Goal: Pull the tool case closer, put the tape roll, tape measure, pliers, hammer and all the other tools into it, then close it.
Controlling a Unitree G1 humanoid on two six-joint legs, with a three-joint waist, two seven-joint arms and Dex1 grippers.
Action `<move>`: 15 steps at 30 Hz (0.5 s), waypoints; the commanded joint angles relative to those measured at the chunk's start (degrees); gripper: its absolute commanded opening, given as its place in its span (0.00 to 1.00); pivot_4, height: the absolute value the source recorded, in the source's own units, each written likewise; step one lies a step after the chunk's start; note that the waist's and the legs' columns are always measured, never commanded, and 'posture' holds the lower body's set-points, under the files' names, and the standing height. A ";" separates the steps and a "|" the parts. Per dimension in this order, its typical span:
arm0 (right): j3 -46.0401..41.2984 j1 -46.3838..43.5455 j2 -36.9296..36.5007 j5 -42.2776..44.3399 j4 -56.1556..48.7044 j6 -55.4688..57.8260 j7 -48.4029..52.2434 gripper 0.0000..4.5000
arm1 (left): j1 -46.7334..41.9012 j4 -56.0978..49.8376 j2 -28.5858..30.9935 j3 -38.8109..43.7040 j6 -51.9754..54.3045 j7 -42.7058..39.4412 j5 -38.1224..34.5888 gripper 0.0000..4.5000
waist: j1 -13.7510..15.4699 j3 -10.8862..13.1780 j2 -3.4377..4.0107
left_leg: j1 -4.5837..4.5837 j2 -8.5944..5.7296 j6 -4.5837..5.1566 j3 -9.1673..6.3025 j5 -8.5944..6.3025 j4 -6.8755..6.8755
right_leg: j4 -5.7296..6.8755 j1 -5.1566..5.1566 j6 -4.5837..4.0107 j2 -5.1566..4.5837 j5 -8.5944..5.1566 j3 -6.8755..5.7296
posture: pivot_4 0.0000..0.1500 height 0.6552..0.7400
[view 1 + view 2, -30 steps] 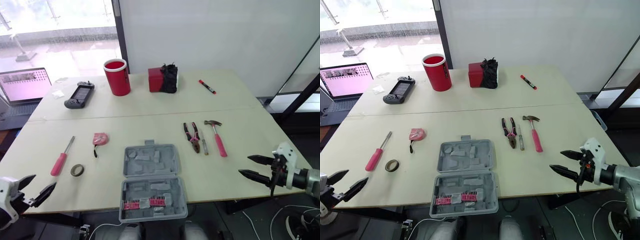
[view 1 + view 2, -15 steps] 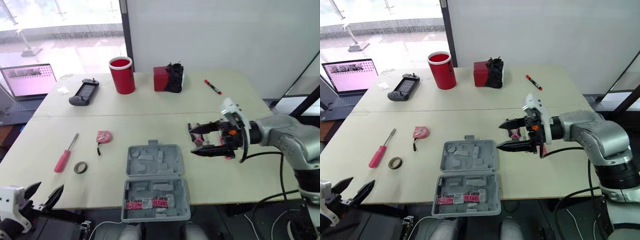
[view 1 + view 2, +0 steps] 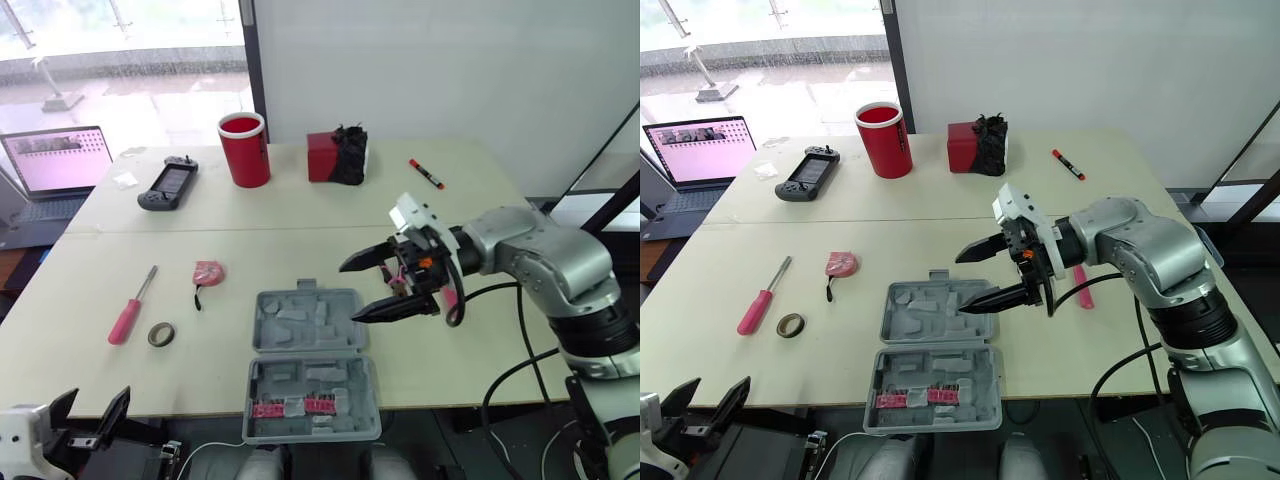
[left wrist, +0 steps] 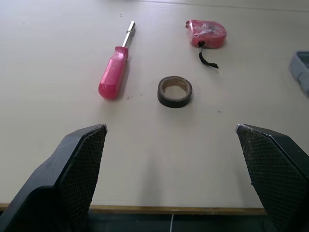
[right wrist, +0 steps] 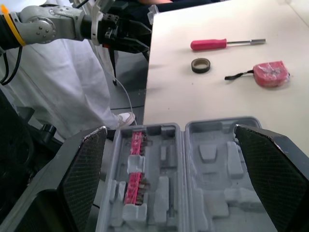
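The grey tool case [image 3: 305, 322] lies open near the table's front edge, with pink bits in its near half [image 5: 133, 181]. Left of it lie a black tape roll [image 3: 159, 334], a pink tape measure [image 3: 207, 272] and a pink-handled screwdriver [image 3: 130, 310]. My right gripper [image 3: 350, 293] hangs open over the case's right edge, its fingers pointing left. It hides most of the pliers and hammer; a bit of pink hammer handle [image 3: 1081, 298] shows behind it. My left gripper [image 3: 90, 410] is open, low at the table's front left corner, short of the tape roll [image 4: 175, 91].
At the back stand a red cup [image 3: 244, 150], a red box with a black bundle [image 3: 335, 158], a game controller [image 3: 167, 185] and a red marker [image 3: 425, 174]. A laptop [image 3: 55, 165] sits off the table's left side.
My right arm has swung in from the table's right edge, over the pliers and hammer, to the case's right edge. My left gripper has moved a little at the front left. The camera shifted slightly.
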 commanded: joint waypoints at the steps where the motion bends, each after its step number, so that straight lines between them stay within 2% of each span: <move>1: -0.67 -0.83 0.27 -1.00 -1.21 -1.46 -0.82 0.99 | -1.88 -1.59 2.91 -0.91 4.07 2.98 0.60 1.00 | -0.11 0.00 0.00 | 0.00 0.00 0.00 -0.02 0.00 0.00 | 0.01 -0.01 0.00 0.01 0.00 -0.01 | 1.00 1.00; 6: -1.14 0.26 1.91 -1.50 -3.20 -1.55 -3.97 0.99 | -11.13 -3.15 11.25 -5.97 16.17 9.67 5.29 1.00 | -0.20 0.00 0.00 | 0.01 0.00 0.01 -0.06 0.01 0.00 | 0.11 -0.03 0.17 0.09 0.09 -0.01 | 1.00 1.00; 8: -1.29 0.83 2.41 -1.05 -4.74 -0.94 -5.26 0.99 | -13.96 -2.80 14.64 -7.61 21.08 9.85 5.70 1.00 | -0.31 0.00 0.00 | 0.02 -0.01 0.01 -0.08 0.01 0.00 | 0.13 -0.03 0.20 0.10 0.11 -0.01 | 1.00 1.00; 15: -1.48 2.67 2.82 -0.52 -8.04 0.27 -8.07 0.99 | -24.13 -1.33 19.19 -14.09 32.18 11.48 6.42 1.00 | -0.45 0.00 0.01 | 0.02 -0.03 0.01 -0.09 0.01 -0.04 | 0.25 -0.12 0.27 0.16 0.17 0.00 | 1.00 1.00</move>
